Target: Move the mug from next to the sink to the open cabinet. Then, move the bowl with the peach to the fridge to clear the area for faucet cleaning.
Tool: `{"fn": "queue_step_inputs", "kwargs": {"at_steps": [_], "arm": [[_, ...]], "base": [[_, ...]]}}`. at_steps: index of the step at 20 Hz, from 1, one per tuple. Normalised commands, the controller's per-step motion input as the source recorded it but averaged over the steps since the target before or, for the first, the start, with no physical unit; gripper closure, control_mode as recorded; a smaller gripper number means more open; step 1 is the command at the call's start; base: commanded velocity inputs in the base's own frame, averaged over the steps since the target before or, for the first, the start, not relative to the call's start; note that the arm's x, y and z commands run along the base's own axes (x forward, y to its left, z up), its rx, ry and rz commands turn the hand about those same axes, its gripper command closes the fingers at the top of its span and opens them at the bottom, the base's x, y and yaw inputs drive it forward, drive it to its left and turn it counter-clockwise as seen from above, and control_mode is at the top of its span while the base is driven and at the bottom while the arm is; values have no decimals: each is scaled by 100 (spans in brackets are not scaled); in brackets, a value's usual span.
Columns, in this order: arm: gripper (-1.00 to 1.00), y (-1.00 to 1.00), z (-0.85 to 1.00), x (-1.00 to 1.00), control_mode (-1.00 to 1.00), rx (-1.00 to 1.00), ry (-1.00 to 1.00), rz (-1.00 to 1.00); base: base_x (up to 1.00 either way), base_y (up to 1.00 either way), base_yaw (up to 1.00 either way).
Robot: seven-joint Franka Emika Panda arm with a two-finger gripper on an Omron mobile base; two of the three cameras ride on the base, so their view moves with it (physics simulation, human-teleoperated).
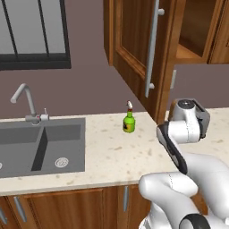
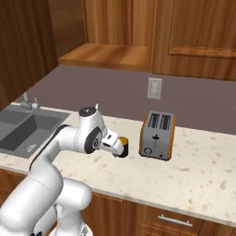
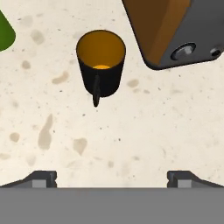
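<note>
Fingertips [image 3: 43, 178] of the gripper [image 3: 111, 177] stand wide apart, empty, above the counter [image 3: 131, 131]; the mug [image 3: 100, 65] stands upright ahead, slightly left of centre, handle toward the gripper, beside the toaster [image 3: 175, 30].

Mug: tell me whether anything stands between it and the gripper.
Nothing visible does. In the hand view the mug stands upright on bare counter ahead of the open gripper, its handle turned toward the fingers. The toaster and the green bottle sit off to either side.
</note>
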Motion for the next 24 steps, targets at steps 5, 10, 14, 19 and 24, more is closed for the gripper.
{"fn": "queue_step_inputs", "kwargs": {"at_steps": [5,10,14,19,24], "arm": [[-100,0,-7,38,-100,0,0,0],[-100,-3,-25,17,-100,0,0,0],[-100,0,-43,36,-100,0,0,0],[-100,-1,-30,35,-100,0,0,0],[-100,-28,-18,28,-100,0,0,0]], "base": [[0,0,0],[0,0,0],[0,0,0],[0,0,0],[0,0,0]]}}
